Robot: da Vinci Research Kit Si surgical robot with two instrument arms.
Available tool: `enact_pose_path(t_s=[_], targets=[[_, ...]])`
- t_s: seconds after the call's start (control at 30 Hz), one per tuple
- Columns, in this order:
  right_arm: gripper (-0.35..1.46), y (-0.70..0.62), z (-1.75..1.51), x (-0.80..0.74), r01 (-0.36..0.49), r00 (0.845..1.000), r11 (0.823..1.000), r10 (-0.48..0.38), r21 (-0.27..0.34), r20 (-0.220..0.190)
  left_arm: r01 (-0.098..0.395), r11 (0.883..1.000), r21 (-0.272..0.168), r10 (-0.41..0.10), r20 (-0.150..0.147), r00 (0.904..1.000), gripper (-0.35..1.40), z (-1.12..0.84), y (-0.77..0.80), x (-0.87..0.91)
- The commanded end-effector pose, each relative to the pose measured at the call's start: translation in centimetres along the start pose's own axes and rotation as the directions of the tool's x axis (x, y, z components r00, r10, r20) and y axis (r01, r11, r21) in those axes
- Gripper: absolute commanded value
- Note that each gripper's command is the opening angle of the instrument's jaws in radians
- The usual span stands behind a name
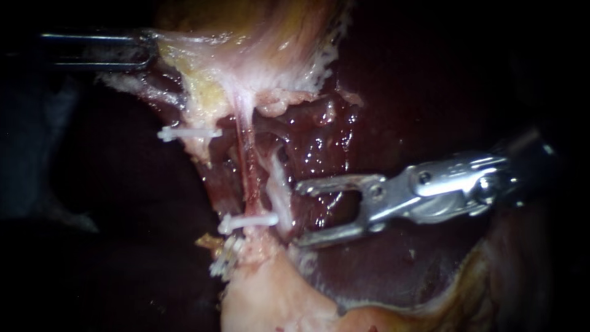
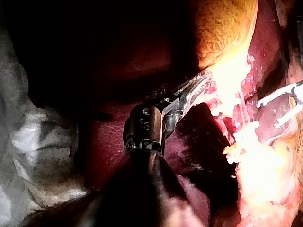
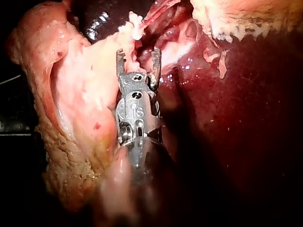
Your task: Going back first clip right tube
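Two tubes run down between the gallbladder [image 1: 258,37] and a pale tissue mound. The left tube [image 1: 246,166] carries a white upper clip [image 1: 190,133] and the red right tube a white lower clip [image 1: 249,221]. A pale strip of tissue lies just beside it. My right instrument [image 1: 301,214] comes in from the right with its jaws open and empty, tips just short of the right tube. In the right wrist view its jaws [image 3: 138,56] stand apart over pale tissue. My left instrument [image 1: 144,52] is shut on the gallbladder's edge at the upper left, also seen in the left wrist view [image 2: 191,92].
Dark red liver [image 1: 399,92] lies behind and to the right of the tubes. A pale fatty mound [image 1: 264,295] sits below the lower clip, with a third white clip [image 1: 224,259] at its left edge. White cloth [image 2: 28,142] lies beside the liver.
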Motion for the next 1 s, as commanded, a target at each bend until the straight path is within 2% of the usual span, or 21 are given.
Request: enact_pose_path(t_s=[0.03, 0.3, 0.6, 0.63, 1.0], targets=[[0.50, 0.01, -0.06, 0.01, 0.009, 1.000, 1.000, -0.009, -0.003, 0.000, 0.000, 1.000, 0.000, 0.000, 0.000, 1.0000, -0.35, 0.00, 0.00, 0.00], [0.50, 0.07, -0.40, 0.06, 0.037, 0.999, 0.999, -0.037, -0.016, 0.003, 0.000, 1.000, 0.000, 0.000, 0.000, 1.0000, -0.35, 0.00, 0.00, 0.00], [0.50, 0.08, -0.46, 0.08, 0.046, 0.999, 0.999, -0.046, -0.019, 0.003, -0.002, 1.000, 0.004, 0.002, -0.003, 1.0000, -0.35, 0.07, 0.01, -0.03], [0.50, 0.08, -0.46, 0.08, 0.046, 0.999, 0.999, -0.046, -0.019, 0.003, -0.003, 1.000, 0.007, 0.003, -0.008, 1.0000, -0.35, 0.10, 0.01, -0.05], [0.50, 0.08, -0.46, 0.08, 0.046, 0.999, 0.999, -0.046, -0.019, 0.004, -0.019, 1.000, 0.007, 0.019, 0.018, 0.9996, -0.35, 0.58, -0.07, -0.30]])
